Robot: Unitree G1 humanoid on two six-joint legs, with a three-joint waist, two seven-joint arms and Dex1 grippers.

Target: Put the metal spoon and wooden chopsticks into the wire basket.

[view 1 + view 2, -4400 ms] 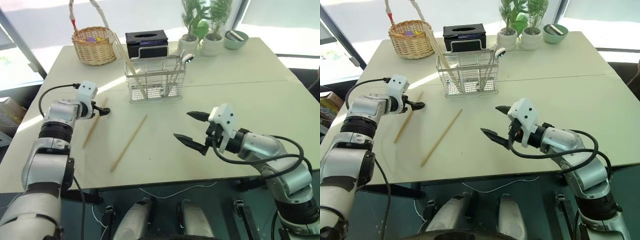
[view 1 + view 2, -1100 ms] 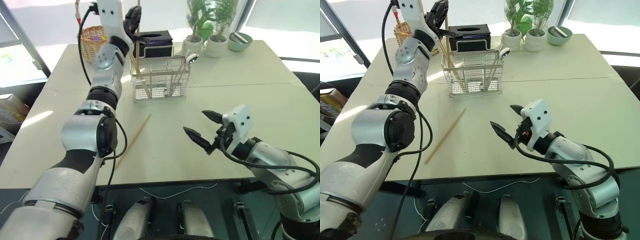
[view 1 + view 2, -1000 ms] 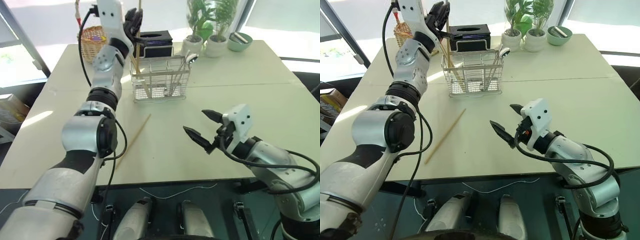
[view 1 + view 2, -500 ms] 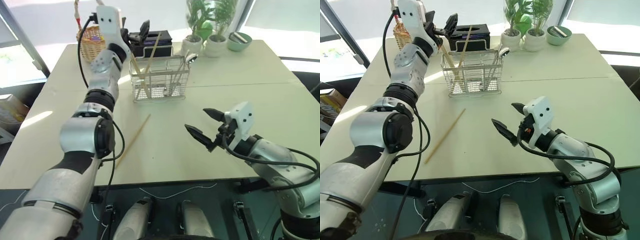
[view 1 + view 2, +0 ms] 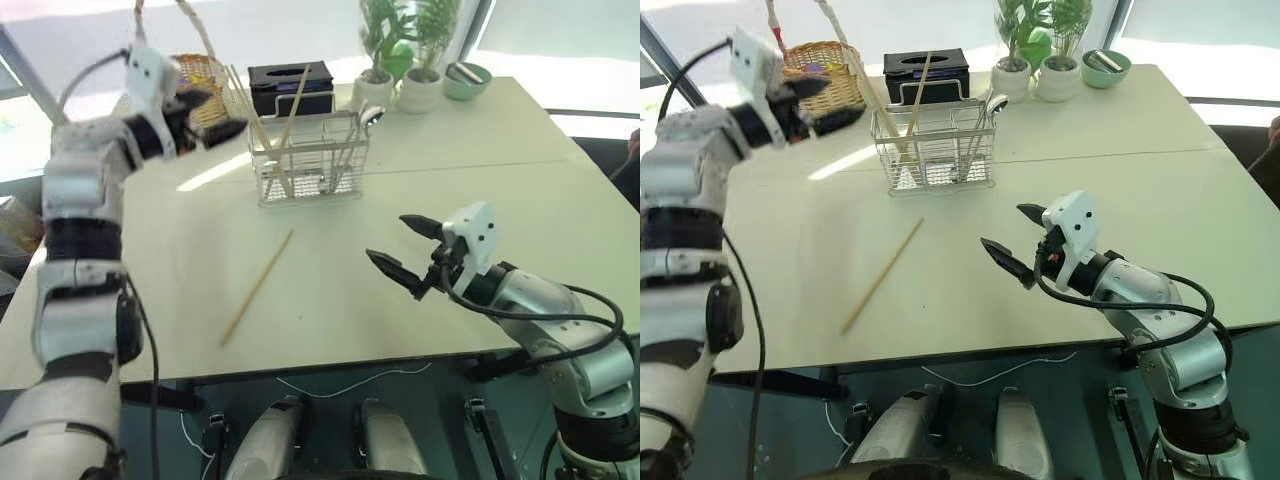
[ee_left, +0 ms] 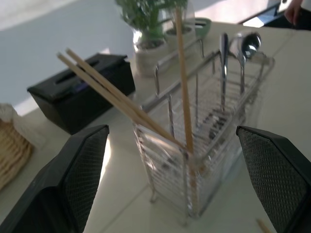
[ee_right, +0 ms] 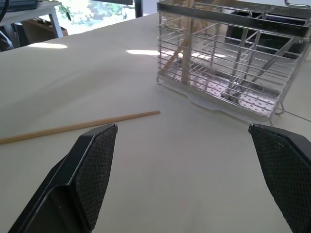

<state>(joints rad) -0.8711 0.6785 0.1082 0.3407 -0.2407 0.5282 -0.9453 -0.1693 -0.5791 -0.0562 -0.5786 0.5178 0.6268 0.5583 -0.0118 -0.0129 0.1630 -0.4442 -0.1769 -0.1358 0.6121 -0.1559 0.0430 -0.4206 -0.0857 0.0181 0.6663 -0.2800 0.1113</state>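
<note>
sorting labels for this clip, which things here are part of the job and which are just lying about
Job: wire basket; metal spoon and three wooden chopsticks standing in it; one chopstick left on the table.

Lying about: wicker basket, black tissue box, two potted plants, green bowl.

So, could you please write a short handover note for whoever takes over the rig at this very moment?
Left gripper: open, empty, in the air left of the rectangular silver wire basket.
Right gripper: open, empty, above the table's near right part.
Done: shiny metal spoon stands in the basket; three pale wooden chopsticks lean inside it.
Left: one pale wooden chopstick lies on the cream table, in front of the basket. Pick it up and put it in.
</note>
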